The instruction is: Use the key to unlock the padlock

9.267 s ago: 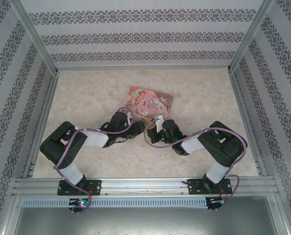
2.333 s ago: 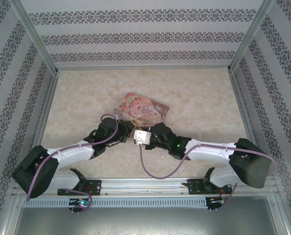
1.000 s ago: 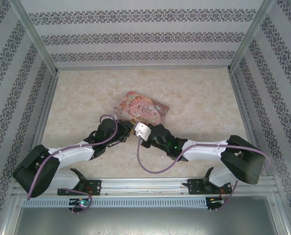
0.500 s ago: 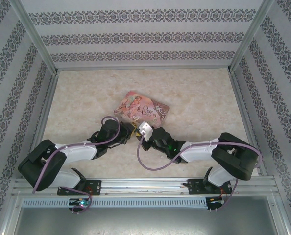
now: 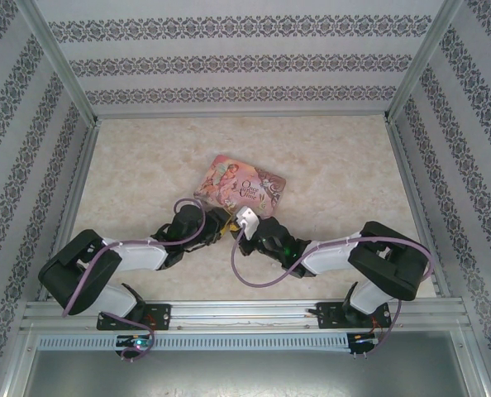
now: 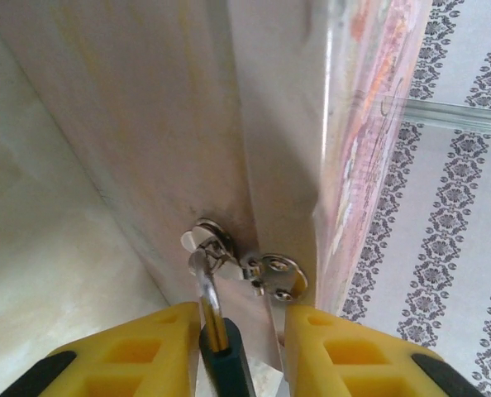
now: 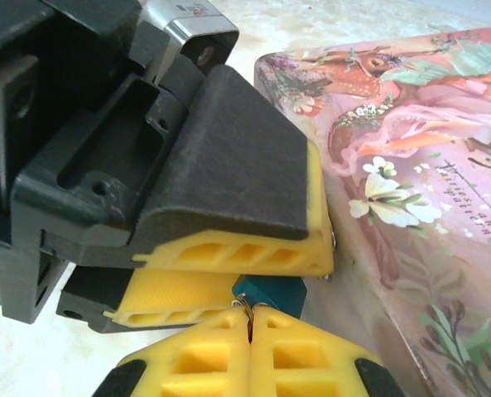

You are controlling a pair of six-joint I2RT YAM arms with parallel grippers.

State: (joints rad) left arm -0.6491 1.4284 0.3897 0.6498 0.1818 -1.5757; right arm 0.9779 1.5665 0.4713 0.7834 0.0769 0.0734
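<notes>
fwiw the left gripper was clamped on the small dark-teal padlock hooked through the pink illustrated tin box, the right gripper pinched the tiny silvery key right against it, so the trick was holding steady and nudging it in straight.

Both arms stretch low and inward, wrists meeting at centre. Left tool grips the padlock between its fingers; right tool has fingers pressed flat together.
</notes>
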